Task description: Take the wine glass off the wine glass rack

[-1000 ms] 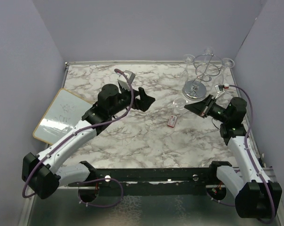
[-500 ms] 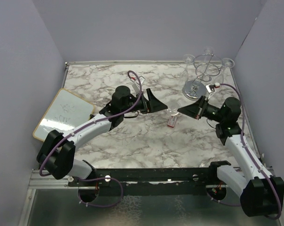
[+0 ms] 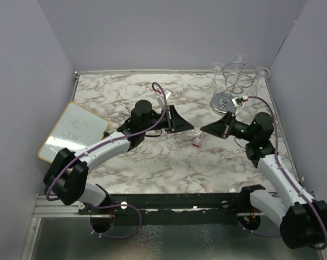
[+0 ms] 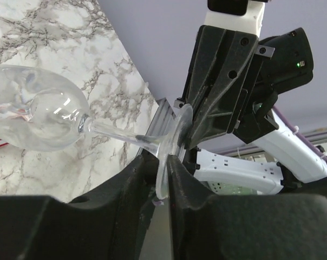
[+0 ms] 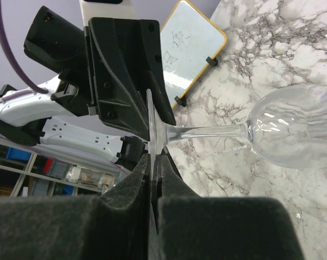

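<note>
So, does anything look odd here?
Yes: the clear wine glass hangs upside down in the air, not upright. The right pincer pinches its round foot, and the left pincer is closing on the same foot.

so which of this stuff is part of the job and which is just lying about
Job: glass, rack, left claw, right claw.
Lying about: whiteboard, small red-white item, other glasses at the rack.
</note>
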You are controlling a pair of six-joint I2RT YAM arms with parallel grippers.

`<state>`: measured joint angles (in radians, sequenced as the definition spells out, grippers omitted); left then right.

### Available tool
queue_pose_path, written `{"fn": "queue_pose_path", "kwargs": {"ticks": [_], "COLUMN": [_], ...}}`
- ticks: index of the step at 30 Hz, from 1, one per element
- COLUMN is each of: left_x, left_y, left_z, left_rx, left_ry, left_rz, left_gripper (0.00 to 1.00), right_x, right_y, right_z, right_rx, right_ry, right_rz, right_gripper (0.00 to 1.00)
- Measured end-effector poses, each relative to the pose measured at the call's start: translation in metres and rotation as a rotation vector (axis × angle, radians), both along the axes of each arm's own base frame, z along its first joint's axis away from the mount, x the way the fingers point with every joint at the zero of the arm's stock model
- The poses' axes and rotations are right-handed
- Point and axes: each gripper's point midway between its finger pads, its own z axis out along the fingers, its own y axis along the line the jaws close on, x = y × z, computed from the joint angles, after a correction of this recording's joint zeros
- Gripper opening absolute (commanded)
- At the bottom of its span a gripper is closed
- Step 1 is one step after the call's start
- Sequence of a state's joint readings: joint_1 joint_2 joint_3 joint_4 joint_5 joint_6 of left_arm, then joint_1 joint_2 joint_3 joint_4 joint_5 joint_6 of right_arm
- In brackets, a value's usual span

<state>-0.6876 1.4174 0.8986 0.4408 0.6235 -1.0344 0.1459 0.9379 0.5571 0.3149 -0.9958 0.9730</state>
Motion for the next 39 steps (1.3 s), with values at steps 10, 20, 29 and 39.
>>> {"fn": "queue_pose_path", "kwargs": {"ticks": [10,20,29,39], "left_x": [-0.006,-0.011,-0.012,0.005], "left_y": [-0.001,-0.001,0.003,0.04], "left_z": [-0.007,-0.018,-0.017,0.038], "left_rx": [0.017,0.048,0.064,0.228], "left_ry": [-0.023,-0.069,-0.13,-0.365], "left_rz": [-0.025,-0.042,-0.04,0.1], "left_gripper": [0.0,0.0,0.68,0.89], "right_x": [0.007,0.009,0.006,0.0], "right_y": [0.005,0.013,0.016,0.011], "right_z": [-0.015,-0.025,-0.032,-0.027], "right_rx": [-0.021,-0.031,-0.074,-0.218], "right_ry": [0.039,0.069,-0.024,-0.522], "right_rz": [0.005,0.049,0.094,0.101], "right_gripper": [0.12,0.15,0.01,0.01]}}
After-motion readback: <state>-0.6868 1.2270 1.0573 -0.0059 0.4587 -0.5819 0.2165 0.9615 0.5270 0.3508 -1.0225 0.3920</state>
